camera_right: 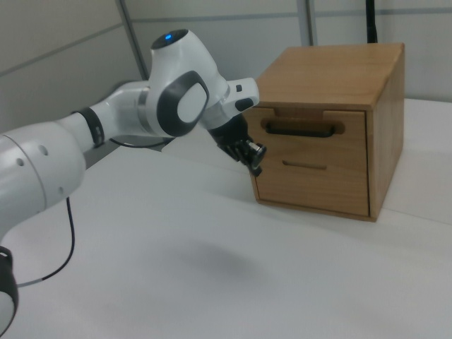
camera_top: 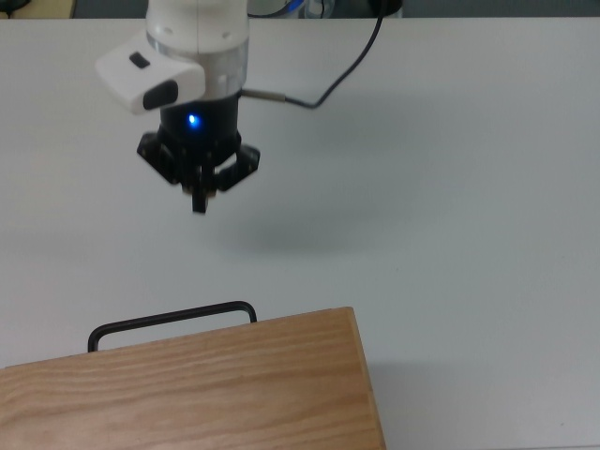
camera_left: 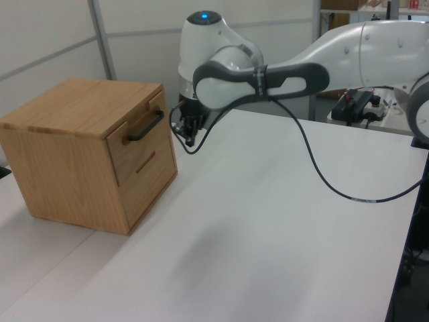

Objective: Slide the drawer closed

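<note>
The drawer (camera_right: 311,145) is the upper front panel of a light-wood cabinet (camera_top: 187,394), and it sits flush with the cabinet's face. Its black bar handle (camera_top: 173,319) (camera_left: 145,126) (camera_right: 300,129) juts out past the cabinet top in the top view. My gripper (camera_top: 199,204) (camera_left: 190,141) (camera_right: 256,168) hangs over the white table, well clear of the handle, fingers shut together with nothing between them. In the right view it is to the left of the cabinet front, at about drawer height.
A lower panel with a thin slot (camera_right: 305,165) lies under the drawer. The arm's black cable (camera_left: 315,168) loops over the white table (camera_top: 469,187). Equipment (camera_left: 358,104) stands behind the table at the left view's right.
</note>
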Available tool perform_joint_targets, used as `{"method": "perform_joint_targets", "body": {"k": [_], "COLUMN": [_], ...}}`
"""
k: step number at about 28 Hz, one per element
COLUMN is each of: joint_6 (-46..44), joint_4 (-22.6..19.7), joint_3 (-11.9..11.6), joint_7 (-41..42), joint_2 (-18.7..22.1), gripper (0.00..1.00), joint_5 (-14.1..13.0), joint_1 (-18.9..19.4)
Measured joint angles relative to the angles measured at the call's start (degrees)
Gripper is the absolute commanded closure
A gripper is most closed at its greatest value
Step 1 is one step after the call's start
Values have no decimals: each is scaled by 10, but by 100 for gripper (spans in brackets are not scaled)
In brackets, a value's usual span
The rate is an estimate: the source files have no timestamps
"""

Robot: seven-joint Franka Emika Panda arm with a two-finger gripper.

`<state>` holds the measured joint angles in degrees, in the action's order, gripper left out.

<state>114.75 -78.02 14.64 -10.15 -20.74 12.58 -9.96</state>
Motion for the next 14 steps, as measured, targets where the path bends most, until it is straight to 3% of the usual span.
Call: {"method": "perform_joint_targets", "body": {"k": [6, 14], "joint_6": [-120, -177], "joint_4": [0, -2], "joint_3": [-1, -1], "joint_7": [24, 54], "joint_2": [37, 83], "gripper": [100, 100], "joint_5": [-44, -83], "joint_1": [-17, -41]}}
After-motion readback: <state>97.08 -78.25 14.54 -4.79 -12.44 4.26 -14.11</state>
